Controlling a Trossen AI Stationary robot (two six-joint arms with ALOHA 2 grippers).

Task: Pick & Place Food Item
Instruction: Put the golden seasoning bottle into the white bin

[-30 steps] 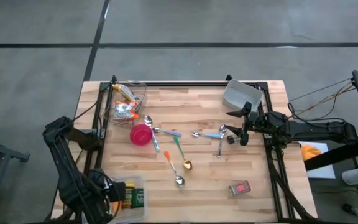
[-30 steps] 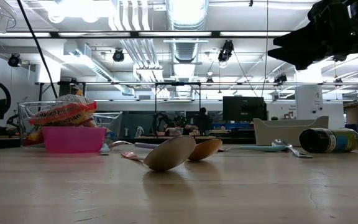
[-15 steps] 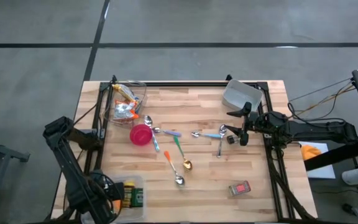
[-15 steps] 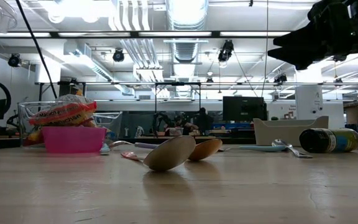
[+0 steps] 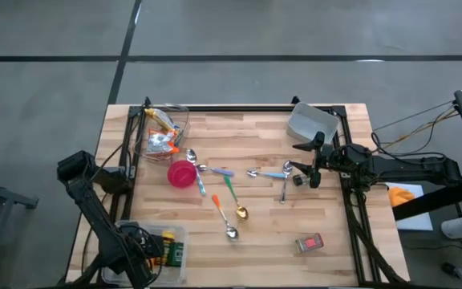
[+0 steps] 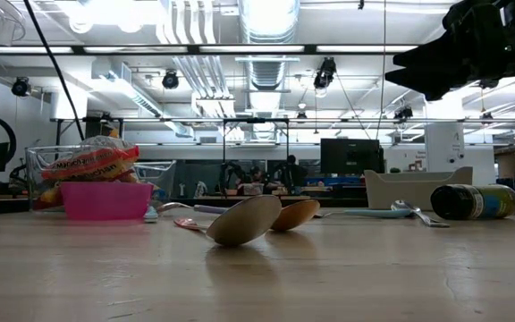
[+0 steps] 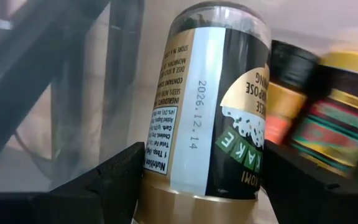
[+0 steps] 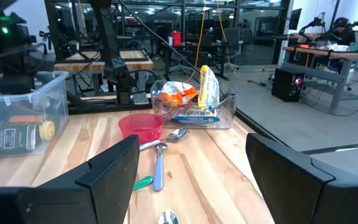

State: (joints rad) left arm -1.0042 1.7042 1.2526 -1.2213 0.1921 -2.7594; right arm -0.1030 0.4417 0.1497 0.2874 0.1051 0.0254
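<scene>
Now, from above, the left end effector [image 5: 139,255] is down inside the clear plastic bin of jars [image 5: 169,248] at the near left corner of the wooden desk [image 5: 255,128]. The right end effector [image 5: 310,171] hangs at the right side of the desk, just beside the scattered coloured-handle spoons [image 5: 229,197]; a small dark jar lying on its side [image 5: 298,180] is next to its fingers.

At desk level, the pink plastic bowl [image 6: 105,199] and the clear container of snack packets [image 6: 92,165] stand on the left, well apart from the right arm, whose dark shape shows above on the right.

By the left wrist camera, the fingers stand wide on both sides of a glass seasoning jar with a dark green label [image 7: 213,112]. They already hold it. More jars lie just beyond.

By the right wrist camera, the right fingers are open and hold nothing.

To place the jar well, I think the left fingers should open evenly to let it go, then lift straight up so the neighbour jars and the bin wall are not pushed.
</scene>
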